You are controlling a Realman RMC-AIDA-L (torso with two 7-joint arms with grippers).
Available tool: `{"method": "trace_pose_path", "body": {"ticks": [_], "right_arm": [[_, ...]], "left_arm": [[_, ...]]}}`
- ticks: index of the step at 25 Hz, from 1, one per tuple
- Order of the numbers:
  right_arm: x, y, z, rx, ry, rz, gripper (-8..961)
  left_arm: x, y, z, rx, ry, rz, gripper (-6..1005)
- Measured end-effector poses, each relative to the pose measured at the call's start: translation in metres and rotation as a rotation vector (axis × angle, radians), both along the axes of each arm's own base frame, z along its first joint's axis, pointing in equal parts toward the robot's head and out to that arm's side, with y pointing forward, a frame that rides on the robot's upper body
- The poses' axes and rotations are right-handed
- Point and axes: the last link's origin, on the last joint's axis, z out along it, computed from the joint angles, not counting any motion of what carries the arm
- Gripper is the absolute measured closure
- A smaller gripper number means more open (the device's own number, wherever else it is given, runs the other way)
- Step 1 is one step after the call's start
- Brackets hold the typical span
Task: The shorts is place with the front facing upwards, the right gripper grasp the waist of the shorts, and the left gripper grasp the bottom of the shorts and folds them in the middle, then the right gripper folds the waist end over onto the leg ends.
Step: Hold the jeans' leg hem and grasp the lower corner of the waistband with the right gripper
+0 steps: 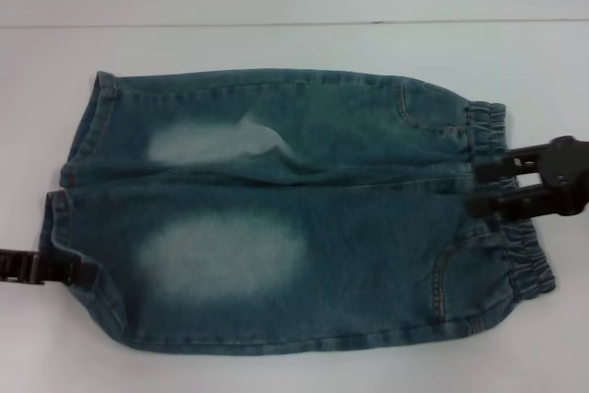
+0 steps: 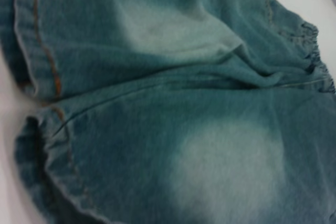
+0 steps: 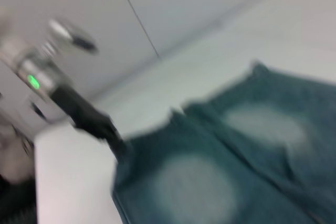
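Blue denim shorts (image 1: 294, 227) lie flat on the white table, front up, with pale faded patches on both legs. The ruffled waist (image 1: 529, 269) is at the right and the leg ends (image 1: 55, 227) at the left. My right gripper (image 1: 483, 186) is open, above the middle of the waist band. My left gripper (image 1: 78, 271) reaches in from the left edge and grips the near leg's hem, raised off the table. The left wrist view shows the leg hem (image 2: 42, 56) close up and the waist (image 2: 315, 51) far off. In the right wrist view the left gripper (image 3: 113, 140) meets the shorts (image 3: 220, 171).
The white table (image 1: 276, 43) runs back to a wall seam behind the shorts. Bare table surface lies beyond the far leg and along the front edge. No other objects are in view.
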Motion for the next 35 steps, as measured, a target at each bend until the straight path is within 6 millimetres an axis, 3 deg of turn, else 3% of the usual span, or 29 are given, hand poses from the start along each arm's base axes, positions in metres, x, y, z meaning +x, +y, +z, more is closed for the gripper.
{"method": "trace_pose_path", "body": {"ticks": [7, 11, 18, 35], "right_arm": [[-0.001, 0.0, 0.025, -0.085, -0.33, 0.0, 196], [0.002, 0.002, 0.027, -0.139, -0.461, -0.008, 196], [0.003, 0.005, 0.019, -0.226, -0.636, -0.005, 196], [0.014, 0.005, -0.014, -0.292, -0.769, -0.011, 195]], "left_arm": [[0.006, 0.005, 0.001, 0.015, -0.017, -0.019, 947], [0.008, 0.007, 0.002, 0.022, -0.029, -0.029, 947], [0.012, 0.01, 0.006, 0.038, -0.046, -0.042, 947], [0.014, 0.01, 0.002, 0.041, -0.072, -0.039, 947]]}}
